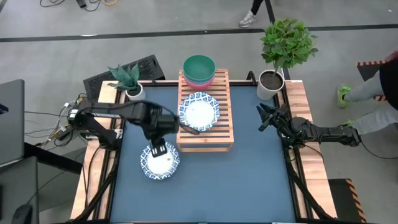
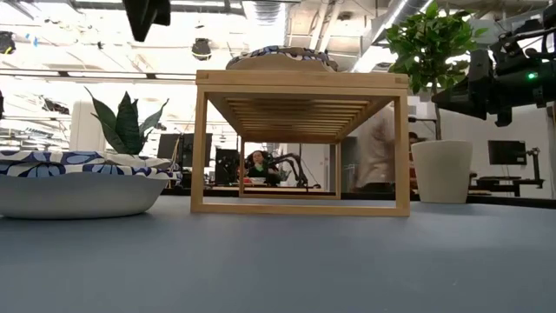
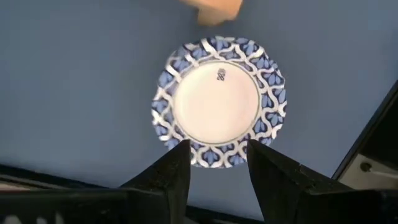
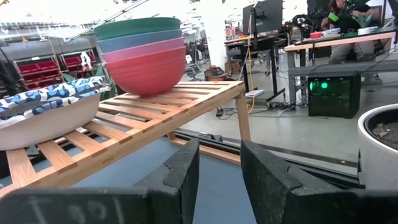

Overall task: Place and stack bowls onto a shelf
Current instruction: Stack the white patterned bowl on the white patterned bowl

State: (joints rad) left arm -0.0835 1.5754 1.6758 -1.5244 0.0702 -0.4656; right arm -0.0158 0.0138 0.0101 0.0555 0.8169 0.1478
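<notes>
A blue-and-white patterned bowl (image 1: 160,162) rests on its base on the blue tabletop, left of the shelf (image 1: 221,134); it also shows in the low view (image 2: 74,183). My left gripper (image 1: 158,149) hangs open above it, pointing down, well clear of it, with the bowl (image 3: 217,102) seen past its fingers. A second patterned bowl (image 1: 199,112) sits on the shelf's slats. A teal bowl (image 1: 199,65) is nested in a stack of blue, pink and red bowls at the shelf's far end. My right gripper (image 1: 263,118) waits open at the table's right side, level, facing the shelf.
A white pot with a leafy plant (image 1: 270,84) stands at the far right corner, and a smaller potted plant (image 1: 132,87) at the far left. Bare blue tabletop (image 1: 211,186) lies near the front edge. People show beyond the table.
</notes>
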